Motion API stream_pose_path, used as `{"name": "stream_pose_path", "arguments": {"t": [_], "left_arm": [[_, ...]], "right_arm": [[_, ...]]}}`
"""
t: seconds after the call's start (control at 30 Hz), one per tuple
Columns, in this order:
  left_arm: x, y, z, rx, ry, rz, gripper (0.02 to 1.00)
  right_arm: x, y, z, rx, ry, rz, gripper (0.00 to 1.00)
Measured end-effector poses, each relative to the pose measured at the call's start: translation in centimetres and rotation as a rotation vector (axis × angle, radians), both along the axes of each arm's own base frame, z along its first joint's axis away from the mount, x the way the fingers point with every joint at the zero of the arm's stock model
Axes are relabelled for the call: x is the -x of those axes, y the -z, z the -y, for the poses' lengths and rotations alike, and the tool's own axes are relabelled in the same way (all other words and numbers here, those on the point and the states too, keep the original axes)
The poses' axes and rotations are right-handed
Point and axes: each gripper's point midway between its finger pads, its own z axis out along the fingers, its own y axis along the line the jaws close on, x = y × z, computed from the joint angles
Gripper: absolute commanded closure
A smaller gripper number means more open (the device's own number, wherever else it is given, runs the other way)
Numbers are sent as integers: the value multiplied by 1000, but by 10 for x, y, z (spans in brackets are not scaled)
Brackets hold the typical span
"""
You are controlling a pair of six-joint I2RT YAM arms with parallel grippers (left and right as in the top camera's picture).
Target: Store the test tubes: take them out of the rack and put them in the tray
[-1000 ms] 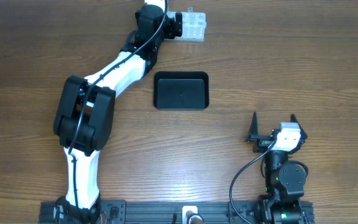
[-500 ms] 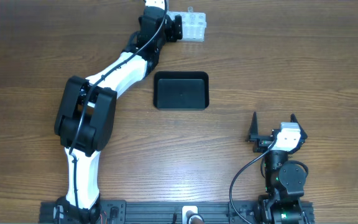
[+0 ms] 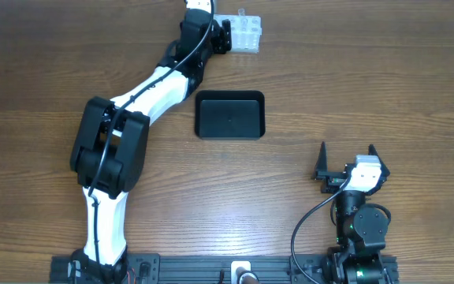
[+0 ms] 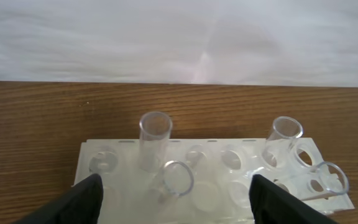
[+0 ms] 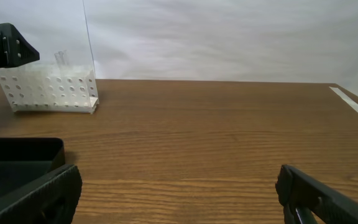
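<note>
Rack sits at the table's far edge with four tubes in it. The left gripper is spread wide right in front. I'd close in on the nearest tube, pinch gently, lift along its tilt, then carry it to the black tray.

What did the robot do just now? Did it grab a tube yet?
The left claw slid a little closer to the rack and now sits open in front of the tubes. It has not grabbed anything yet. The black tray and the right claw stayed put.
</note>
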Motion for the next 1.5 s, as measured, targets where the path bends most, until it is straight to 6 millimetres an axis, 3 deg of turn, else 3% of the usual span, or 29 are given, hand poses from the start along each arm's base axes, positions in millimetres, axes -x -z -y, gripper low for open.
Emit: {"name": "stream_pose_path", "arguments": {"t": [0.23,0.4,1.0,1.5], "left_arm": [[0,-3,4,1,-3,16,310],[-1,-2,3,-2,-10,19,391],[-2,10,5,-7,-12,14,465],[-3,12,2,-18,-33,16,634]], "right_arm": [[0,0,0,-1,0,0,7],[0,0,0,0,0,0,9],[0,0,0,0,0,0,9],[0,0,0,-1,0,0,9]]}}
